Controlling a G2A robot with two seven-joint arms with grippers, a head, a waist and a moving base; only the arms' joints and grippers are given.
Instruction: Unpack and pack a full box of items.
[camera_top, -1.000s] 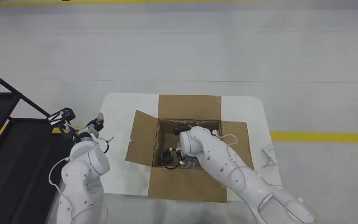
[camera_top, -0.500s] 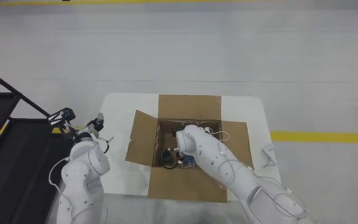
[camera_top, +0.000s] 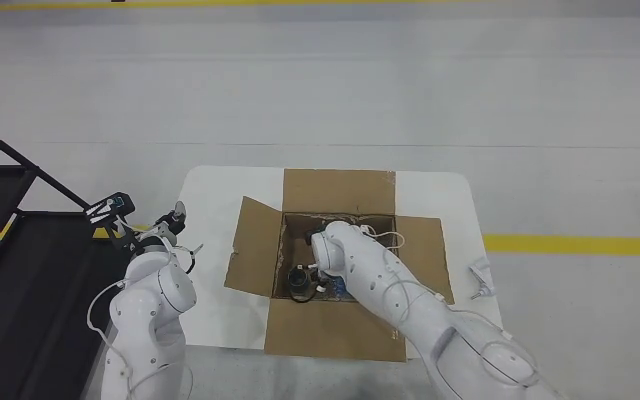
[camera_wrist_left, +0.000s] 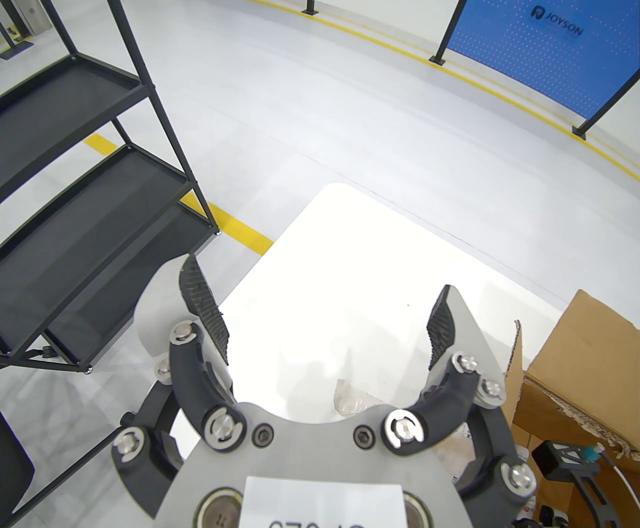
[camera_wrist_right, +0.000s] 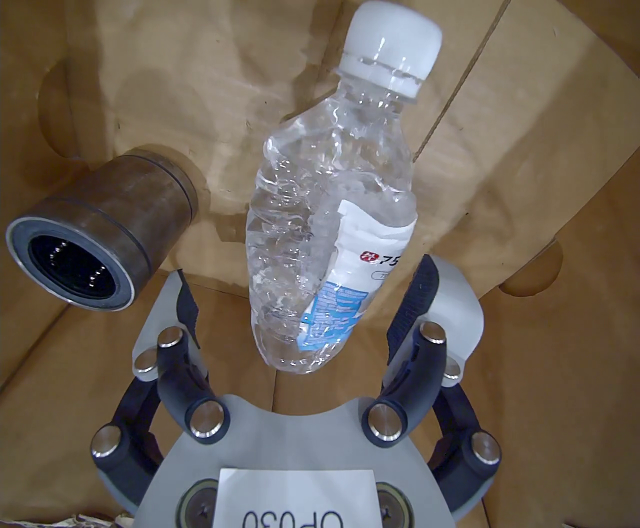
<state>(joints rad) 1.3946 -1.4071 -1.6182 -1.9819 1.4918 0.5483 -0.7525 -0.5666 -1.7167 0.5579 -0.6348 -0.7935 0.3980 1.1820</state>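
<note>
An open cardboard box (camera_top: 339, 190) stands on the white table (camera_top: 215, 200). My right arm (camera_top: 345, 258) reaches down into it. Its gripper (camera_wrist_right: 305, 280) is open, the fingers on either side of the lower end of a clear water bottle (camera_wrist_right: 330, 210) with a white cap, lying on the box floor. I see no pad pressing on the bottle. A brown metal cylinder with a bearing bore (camera_wrist_right: 100, 235) lies beside it, also seen as a dark ring (camera_top: 300, 280) from above. My left gripper (camera_wrist_left: 317, 280) hangs open and empty over the table's left part, beside the box (camera_wrist_left: 575, 350).
A black shelf rack (camera_wrist_left: 75, 200) stands off the table's left side. Crumpled clear plastic (camera_wrist_left: 352, 400) lies on the table under my left gripper. Another small clear item (camera_top: 482, 276) sits near the table's right edge. The box flaps (camera_top: 250, 255) are spread outward.
My right arm has shifted a little to the left inside the box. The left arm has stayed put.
</note>
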